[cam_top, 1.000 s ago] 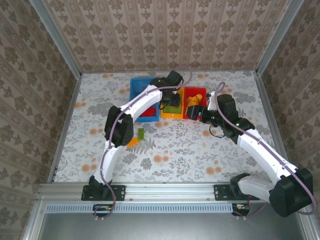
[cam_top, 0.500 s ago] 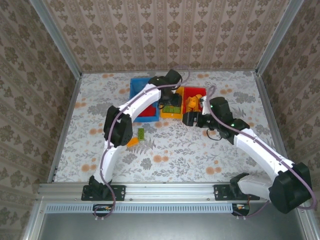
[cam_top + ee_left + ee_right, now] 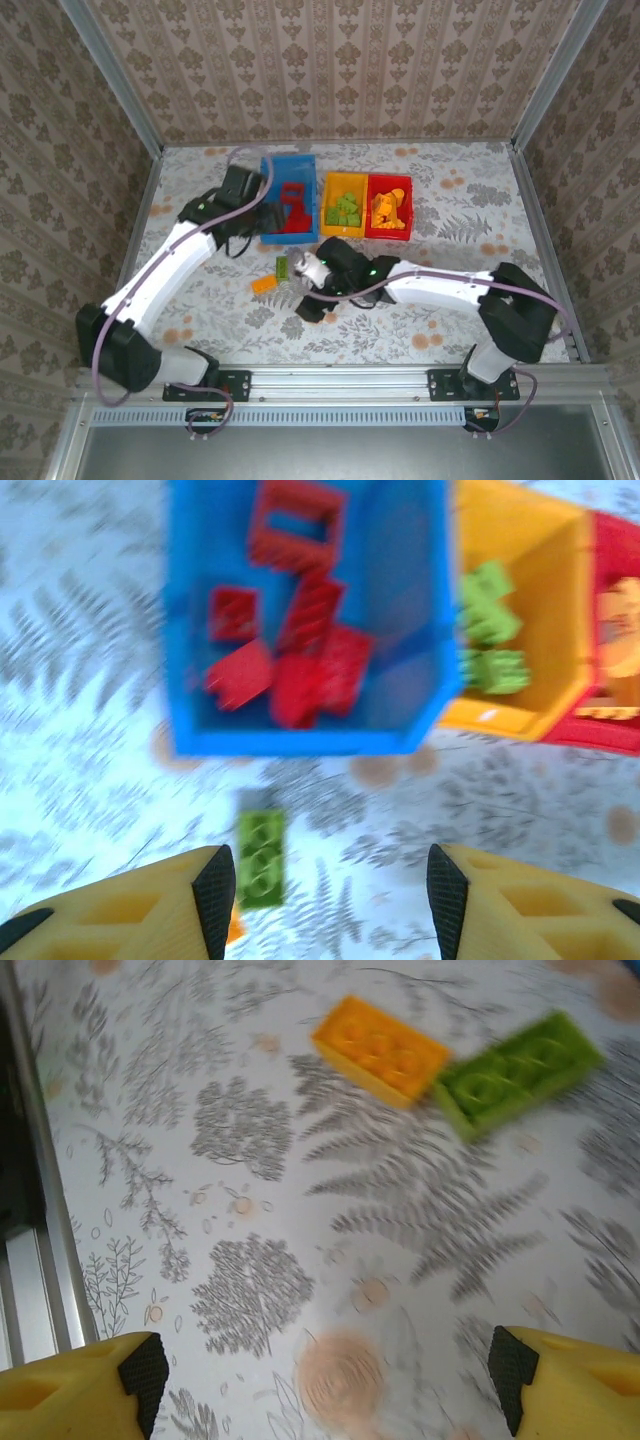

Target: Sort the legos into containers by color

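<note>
On the desk (image 3: 450, 290), red legos (image 3: 300, 640) are kept in the blue bin (image 3: 410, 600), green in the yellow bin (image 3: 343, 180), orange in the red bin (image 3: 388, 181). The left claw (image 3: 325, 895) and right claw (image 3: 320, 1375) are held open and empty. A green brick (image 3: 520, 1068) and an orange brick (image 3: 380, 1050) are left loose.

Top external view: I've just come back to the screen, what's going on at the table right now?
Sorting looks nearly done. The blue bin holds red bricks, the yellow bin holds green bricks, and the red bin holds orange bricks. A loose green brick and a loose orange brick lie close together on the table. The left gripper is open and empty near the blue bin. The right gripper, open and empty, is low near both loose pieces.
</note>
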Tool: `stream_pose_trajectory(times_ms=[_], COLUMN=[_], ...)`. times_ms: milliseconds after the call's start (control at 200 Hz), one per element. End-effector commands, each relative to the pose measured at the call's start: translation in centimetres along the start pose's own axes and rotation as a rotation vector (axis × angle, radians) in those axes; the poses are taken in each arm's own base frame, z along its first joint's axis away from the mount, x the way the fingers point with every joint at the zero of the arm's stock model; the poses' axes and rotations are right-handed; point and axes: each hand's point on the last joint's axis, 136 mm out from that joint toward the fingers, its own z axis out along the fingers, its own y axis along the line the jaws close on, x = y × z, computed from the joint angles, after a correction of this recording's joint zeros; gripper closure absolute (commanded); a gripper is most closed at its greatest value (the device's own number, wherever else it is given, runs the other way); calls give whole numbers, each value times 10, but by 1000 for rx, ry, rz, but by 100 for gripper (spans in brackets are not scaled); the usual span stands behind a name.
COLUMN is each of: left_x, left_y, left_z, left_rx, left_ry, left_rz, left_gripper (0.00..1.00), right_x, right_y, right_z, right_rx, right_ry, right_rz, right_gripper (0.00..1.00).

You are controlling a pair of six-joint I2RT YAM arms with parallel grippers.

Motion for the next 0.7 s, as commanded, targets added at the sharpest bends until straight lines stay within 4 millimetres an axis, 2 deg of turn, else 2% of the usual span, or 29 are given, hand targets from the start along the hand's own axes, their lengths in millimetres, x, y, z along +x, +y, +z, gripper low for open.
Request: stream_pose_trajectory(times_ms=[0,30,130,360,555,695], left_x=[26,32,57,105,113,112], left_y=[43,55,79,109,117,115], left_z=[-15,-19,-33,-59,-76,-80], left_rx=[-64,-78,-91,-119,-129,-123], left_ry=[-15,-24,-27,-18,-21,-14], left_rz=[-132,-167,-241,-337,-321,-300], left_gripper=[44,44,43,44,44,44], right_x=[-41,-45,-55,-64,-65,-53], right_y=[1,1,0,-10,-20,-30], right_z=[15,20,39,82,109,127], right_rx=[30,27,16,28,36,47], right_ry=[-89,-99,-108,-54,5,76], right_rz=[-216,-232,-292,-383,-426,-424], right_gripper=[12,12,11,11,11,13])
